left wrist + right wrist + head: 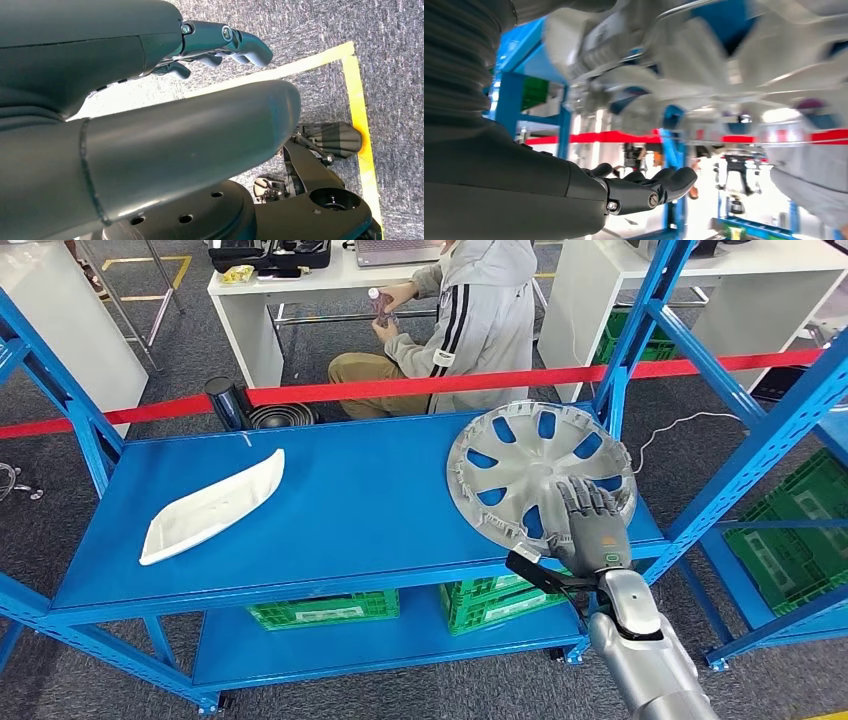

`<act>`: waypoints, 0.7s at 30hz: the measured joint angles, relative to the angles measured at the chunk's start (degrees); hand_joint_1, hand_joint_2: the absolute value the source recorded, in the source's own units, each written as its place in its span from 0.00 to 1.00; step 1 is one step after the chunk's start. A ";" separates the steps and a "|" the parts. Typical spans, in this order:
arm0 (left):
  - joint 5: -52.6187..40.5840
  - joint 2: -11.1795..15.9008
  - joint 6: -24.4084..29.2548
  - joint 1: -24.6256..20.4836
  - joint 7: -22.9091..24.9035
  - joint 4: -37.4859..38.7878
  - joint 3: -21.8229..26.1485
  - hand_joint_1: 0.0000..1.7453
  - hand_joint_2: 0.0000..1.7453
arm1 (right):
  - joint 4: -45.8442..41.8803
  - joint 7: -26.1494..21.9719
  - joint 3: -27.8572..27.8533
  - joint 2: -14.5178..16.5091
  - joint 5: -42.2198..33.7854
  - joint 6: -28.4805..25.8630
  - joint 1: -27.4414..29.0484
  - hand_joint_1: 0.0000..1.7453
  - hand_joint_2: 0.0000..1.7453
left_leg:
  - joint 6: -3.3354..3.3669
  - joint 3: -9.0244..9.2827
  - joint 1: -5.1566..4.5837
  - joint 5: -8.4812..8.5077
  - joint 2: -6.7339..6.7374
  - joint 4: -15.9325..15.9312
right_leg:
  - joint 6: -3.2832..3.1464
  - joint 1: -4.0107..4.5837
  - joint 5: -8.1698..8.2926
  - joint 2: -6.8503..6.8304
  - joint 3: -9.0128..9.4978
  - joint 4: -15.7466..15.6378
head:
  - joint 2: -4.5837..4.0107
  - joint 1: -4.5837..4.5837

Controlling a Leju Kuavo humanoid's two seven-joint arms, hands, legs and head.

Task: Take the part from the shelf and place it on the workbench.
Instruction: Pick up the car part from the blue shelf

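blue shelf (330, 520) holds hubcap (530, 465) under open right hand (592, 525); left hand (220, 45) loosely open.

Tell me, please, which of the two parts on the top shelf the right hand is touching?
The round grey wheel cover; the right hand rests on its near edge. The white curved part lies apart, untouched.

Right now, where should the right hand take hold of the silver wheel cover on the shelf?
Probably the near rim of the wheel cover, from the shelf's front edge. It lies flat and wide, with that rim overhanging slightly, and the right hand is already there.
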 joint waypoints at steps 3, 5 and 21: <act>-0.07 0.00 0.00 -0.01 0.00 0.00 0.00 0.00 0.00 | 0.32 0.05 -1.07 -0.32 0.13 0.19 -0.05 0.00 1.00 | 0.03 0.03 0.00 0.02 0.08 0.04 | 0.10 0.00 0.08 0.09 0.01 -0.01 | 0.00 0.01; -0.08 0.00 0.00 -0.03 0.00 0.00 0.00 0.00 0.00 | 0.42 0.05 -1.43 -0.39 0.16 0.21 -0.08 0.00 1.00 | 0.06 0.05 0.00 0.04 0.11 0.06 | 0.14 -0.01 0.11 0.12 0.03 -0.02 | 0.00 0.01; -0.08 0.00 0.00 -0.03 -0.02 0.00 0.04 0.00 0.00 | 0.70 -0.57 -4.23 -0.47 1.20 0.53 0.26 0.00 1.00 | 0.13 0.18 0.00 0.06 0.10 0.09 | 0.20 -0.01 0.14 0.11 0.22 -0.08 | 0.00 0.01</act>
